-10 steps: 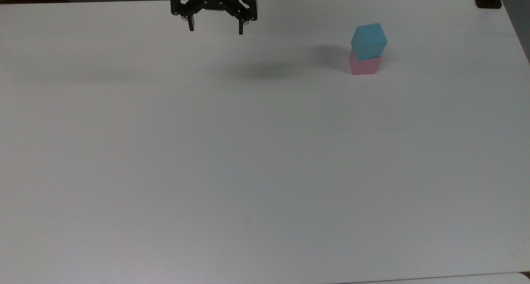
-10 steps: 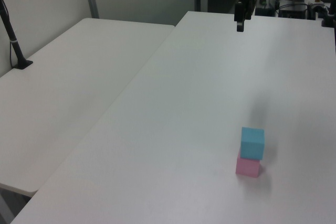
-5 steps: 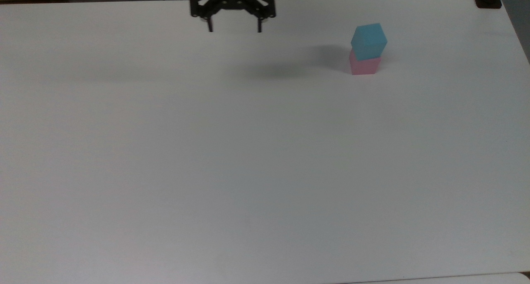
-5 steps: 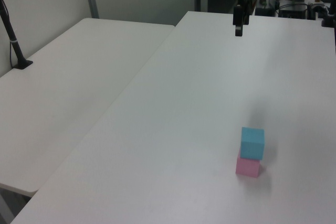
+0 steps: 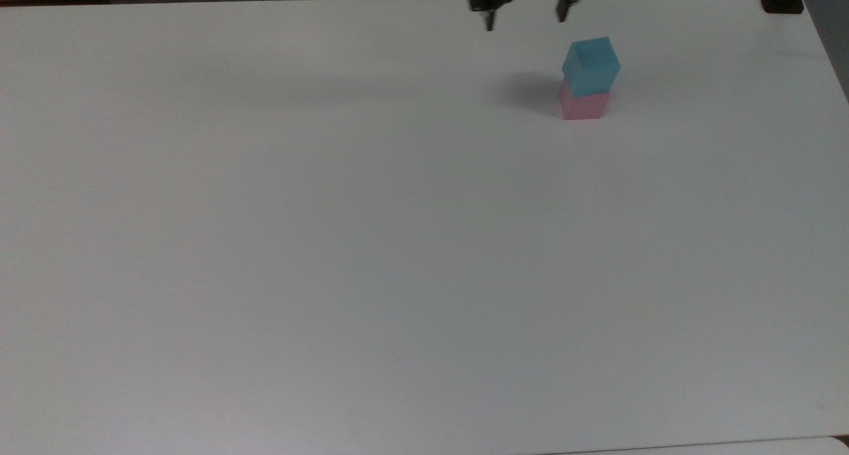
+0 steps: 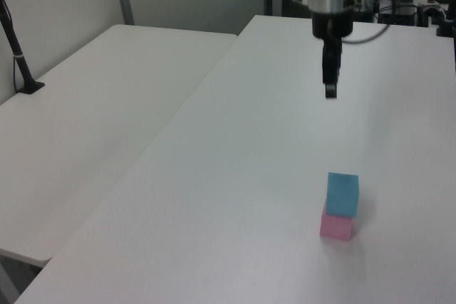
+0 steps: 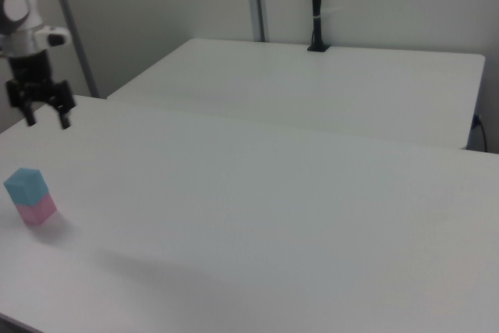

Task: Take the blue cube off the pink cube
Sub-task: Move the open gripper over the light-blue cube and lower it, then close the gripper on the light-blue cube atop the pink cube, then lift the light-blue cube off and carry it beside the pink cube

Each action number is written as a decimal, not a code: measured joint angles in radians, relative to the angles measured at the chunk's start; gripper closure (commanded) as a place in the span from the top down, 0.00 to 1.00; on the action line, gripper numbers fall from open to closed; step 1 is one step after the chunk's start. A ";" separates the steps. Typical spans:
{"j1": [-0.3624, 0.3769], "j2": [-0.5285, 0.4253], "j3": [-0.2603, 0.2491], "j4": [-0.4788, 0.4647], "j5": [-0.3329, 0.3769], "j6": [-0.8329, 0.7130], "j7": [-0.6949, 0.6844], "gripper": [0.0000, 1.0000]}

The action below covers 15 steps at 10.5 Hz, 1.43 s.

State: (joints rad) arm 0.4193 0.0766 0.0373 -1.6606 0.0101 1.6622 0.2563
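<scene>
The blue cube (image 5: 590,65) sits on top of the pink cube (image 5: 582,105), turned a little so its corners do not line up with the faces below. The pair stands on the white surface (image 5: 398,243), near its far edge in the top view and toward the top view's right. In the left view the stack (image 6: 340,206) is close to the near edge, toward the left view's right; in the right view it (image 7: 30,196) is by the right view's left edge.

The claw (image 5: 525,18) hangs above the surface with its two fingers spread wide and nothing between them. In the top view it is at the far edge, just to the top view's left of the cubes and apart from them. In the left view the claw (image 6: 330,90) points straight down, well beyond the stack and higher than the blue cube. In the right view the claw (image 7: 47,118) hangs above and behind the cubes, its fingers (image 7: 65,122) clearly parted.

A faint shadow (image 5: 530,87) lies on the surface just beside the stack, on the top view's left.

A second white table (image 6: 85,119) stands alongside, with a black post (image 6: 18,55) on it.
</scene>
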 measured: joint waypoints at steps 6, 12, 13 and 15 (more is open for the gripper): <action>0.074 0.187 0.140 -0.027 -0.011 0.048 0.143 1.00; 0.101 0.269 0.178 -0.046 -0.081 0.116 0.220 0.20; 0.098 0.268 0.178 -0.045 -0.081 0.116 0.221 0.20; 0.074 0.254 0.175 -0.037 -0.082 0.116 0.215 0.20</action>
State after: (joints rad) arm 0.4936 0.3311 0.2125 -1.6979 -0.0720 1.7778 0.4714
